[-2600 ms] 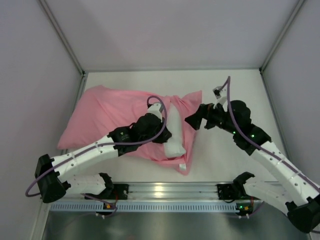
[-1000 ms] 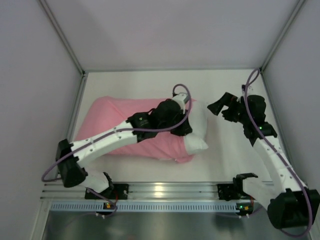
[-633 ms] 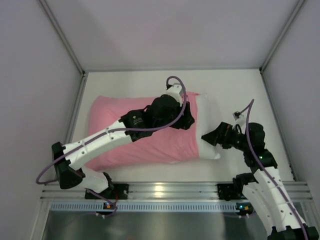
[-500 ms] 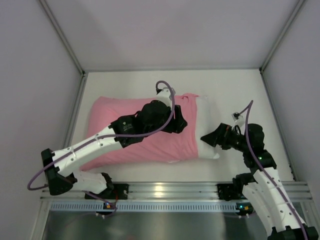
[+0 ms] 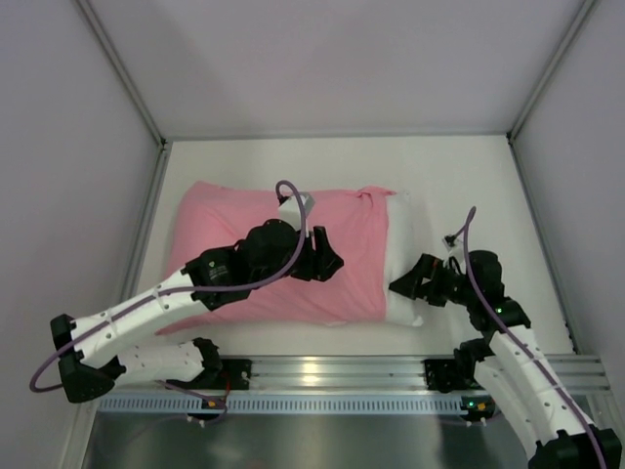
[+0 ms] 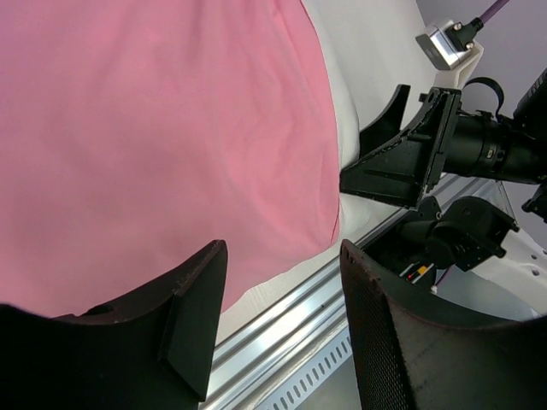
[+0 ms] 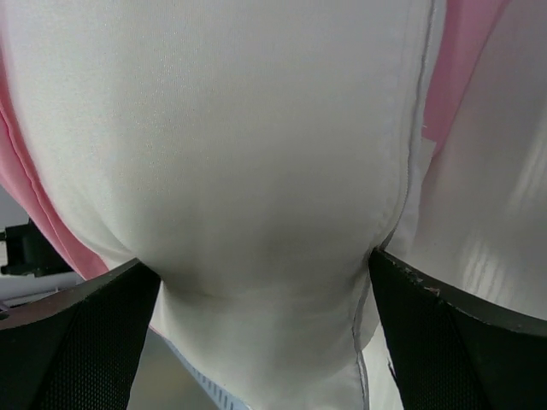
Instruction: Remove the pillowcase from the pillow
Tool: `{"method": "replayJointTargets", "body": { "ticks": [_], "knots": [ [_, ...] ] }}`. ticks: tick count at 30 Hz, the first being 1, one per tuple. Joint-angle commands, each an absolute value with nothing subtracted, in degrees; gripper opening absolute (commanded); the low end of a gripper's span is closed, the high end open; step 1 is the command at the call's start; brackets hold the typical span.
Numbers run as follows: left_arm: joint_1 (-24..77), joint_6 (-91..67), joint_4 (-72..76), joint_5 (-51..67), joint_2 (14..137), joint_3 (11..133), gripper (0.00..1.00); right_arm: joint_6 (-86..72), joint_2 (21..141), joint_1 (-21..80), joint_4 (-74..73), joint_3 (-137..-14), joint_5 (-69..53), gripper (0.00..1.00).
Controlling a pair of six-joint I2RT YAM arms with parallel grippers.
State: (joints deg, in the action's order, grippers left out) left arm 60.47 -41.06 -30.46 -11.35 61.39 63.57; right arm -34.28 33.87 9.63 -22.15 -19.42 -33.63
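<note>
1. Since half a second ago my left arm has drawn back toward its base, and the left gripper (image 5: 330, 266) now sits nearer the middle of the pink pillowcase (image 5: 244, 230). The right gripper (image 5: 400, 286) has slid a little toward the near edge.
2. From the top camera, the pillow (image 5: 401, 244) lies across the table (image 5: 469, 176). It is mostly inside the pillowcase, with only its white right end showing. My right gripper is at that end's near corner.
3. On the left wrist camera, the left gripper (image 6: 282, 256) has its fingers spread with nothing between them, above the pillowcase (image 6: 154, 128). They don't touch it. Beyond lie the white pillow (image 6: 342, 77), the right gripper (image 6: 389, 158) against it, and the metal rail (image 6: 291, 333).
4. On the right wrist camera, the right gripper (image 7: 265, 282) is open wide around the pillow (image 7: 239, 128). White cloth bulges between both fingers (image 7: 77, 342). Pillowcase (image 7: 461, 51) edges show on either side.
</note>
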Motion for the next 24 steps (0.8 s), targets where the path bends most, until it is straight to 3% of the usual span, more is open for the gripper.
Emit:
{"method": "replayJointTargets", "body": {
  "ticks": [1,5,8,9,10,11,14,24],
  "knots": [
    [60.7,-41.7,-29.3,-9.7,62.7,62.9,0.60,-36.8,33.8,12.6,-19.3,-16.4,-37.8,0.99],
    [61.3,-42.8,-29.1,-9.0,66.0,63.5,0.59,-42.2,37.2,14.7,-5.7,-12.8,-42.0,0.96],
    [63.0,-42.8,-29.1,-9.2,67.7,64.0,0.59,-44.9,40.9,16.9,4.5,-11.9,-40.9,0.60],
    [63.5,-42.8,-29.0,-9.7,68.0,64.1,0.57,-45.4,42.9,17.3,6.5,-12.1,-39.7,0.29],
    [64.0,-42.8,-29.1,-10.2,68.4,64.1,0.57,-47.0,43.8,18.2,8.9,-12.2,-39.6,0.11],
    [65.1,-43.1,-29.2,-10.8,68.9,64.0,0.56,-47.5,44.6,18.5,12.9,-12.5,-39.6,0.00],
    [67.0,-44.8,-29.3,-13.3,69.8,62.9,0.56,-48.4,46.6,19.9,14.6,-15.3,-39.7,0.00],
    [70.0,-46.7,-31.2,-18.8,82.0,71.1,0.56,-48.3,36.1,24.1,7.0,-18.3,-35.3,0.00]
  ]
}}
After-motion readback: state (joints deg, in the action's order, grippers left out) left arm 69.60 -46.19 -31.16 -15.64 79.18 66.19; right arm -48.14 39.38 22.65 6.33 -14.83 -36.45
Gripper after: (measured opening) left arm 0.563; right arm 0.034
